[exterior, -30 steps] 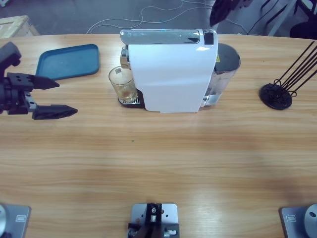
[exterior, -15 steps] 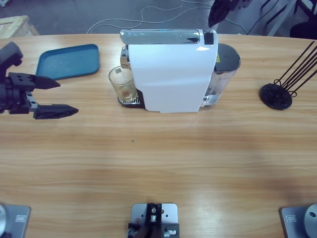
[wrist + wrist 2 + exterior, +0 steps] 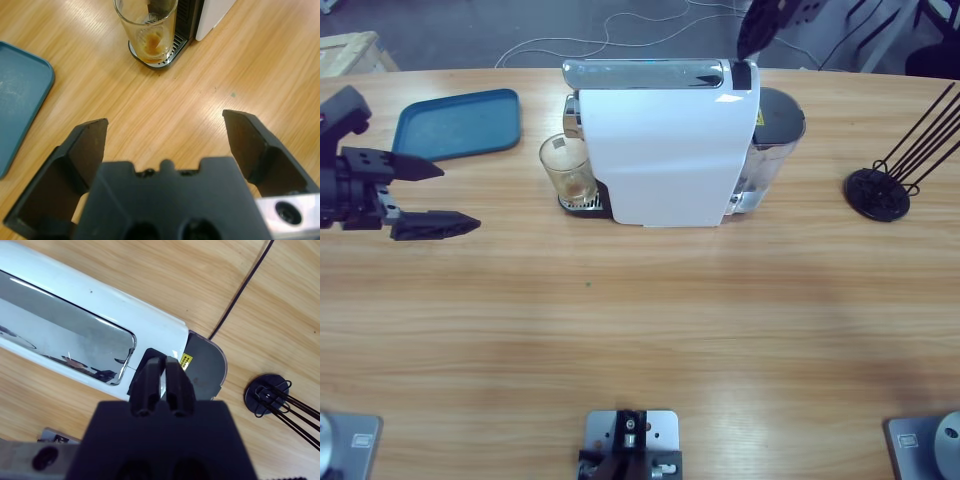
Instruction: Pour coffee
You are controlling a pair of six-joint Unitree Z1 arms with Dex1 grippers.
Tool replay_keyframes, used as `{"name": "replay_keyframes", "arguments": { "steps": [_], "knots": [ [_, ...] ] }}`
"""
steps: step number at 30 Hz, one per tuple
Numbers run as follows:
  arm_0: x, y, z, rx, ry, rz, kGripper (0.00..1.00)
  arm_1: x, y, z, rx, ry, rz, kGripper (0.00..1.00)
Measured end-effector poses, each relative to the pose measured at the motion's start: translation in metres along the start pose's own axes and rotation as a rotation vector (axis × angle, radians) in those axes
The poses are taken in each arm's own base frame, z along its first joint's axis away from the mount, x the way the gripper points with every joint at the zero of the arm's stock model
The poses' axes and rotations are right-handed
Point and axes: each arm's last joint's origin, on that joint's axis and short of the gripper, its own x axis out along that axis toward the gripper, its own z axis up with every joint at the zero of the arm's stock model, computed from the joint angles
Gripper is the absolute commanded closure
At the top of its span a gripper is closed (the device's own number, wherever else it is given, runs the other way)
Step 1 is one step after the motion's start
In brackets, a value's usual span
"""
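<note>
A clear glass (image 3: 566, 168) stands on the drip tray under the spout of the white coffee machine (image 3: 665, 150). A little brown coffee (image 3: 151, 42) lies in the bottom of the glass (image 3: 146, 20). My left gripper (image 3: 432, 196) is open and holds nothing, low over the table well left of the glass. In the left wrist view the left gripper (image 3: 165, 120) points at the glass. My right gripper (image 3: 162, 367) is shut with nothing in it, above the black rear end of the top of the machine (image 3: 75, 305). In the high view the right gripper (image 3: 748, 48) comes down from the top edge.
A blue tray (image 3: 460, 122) lies at the back left, beside my left gripper. The machine's water tank (image 3: 775, 130) sits at its right end. A black wire rack (image 3: 880, 190) stands at the far right. Bare wood fills the near half of the table.
My left gripper has crept slightly to the right, towards the glass. The right gripper has shifted slightly at the machine's rear top. The glass and machine have not moved.
</note>
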Motion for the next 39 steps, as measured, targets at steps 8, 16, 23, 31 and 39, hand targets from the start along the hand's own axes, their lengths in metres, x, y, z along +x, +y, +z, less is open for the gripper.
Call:
{"name": "replay_keyframes", "arguments": {
  "steps": [8, 16, 23, 31, 39],
  "knots": [
    [0.0, 0.0, 0.0, 0.0, 0.0, 0.0, 0.0, -0.027, -0.001, 0.003, 0.005, -0.095, 0.015, 0.0],
    [0.0, -0.002, 0.001, 0.006, -0.001, -0.006, 0.0, -0.057, 0.002, -0.005, -0.005, -0.157, 0.031, 0.0],
    [0.001, -0.003, 0.001, 0.007, -0.001, -0.009, 0.0, -0.045, 0.006, -0.008, -0.006, -0.107, 0.02, 0.0],
    [0.001, -0.003, 0.001, 0.007, -0.001, -0.01, 0.0, -0.038, 0.006, -0.01, 0.001, -0.075, 0.013, 0.0],
    [0.001, -0.005, 0.002, 0.016, -0.001, -0.019, 0.004, -0.033, 0.005, -0.013, 0.022, -0.048, -0.004, 0.0]
  ]
}}
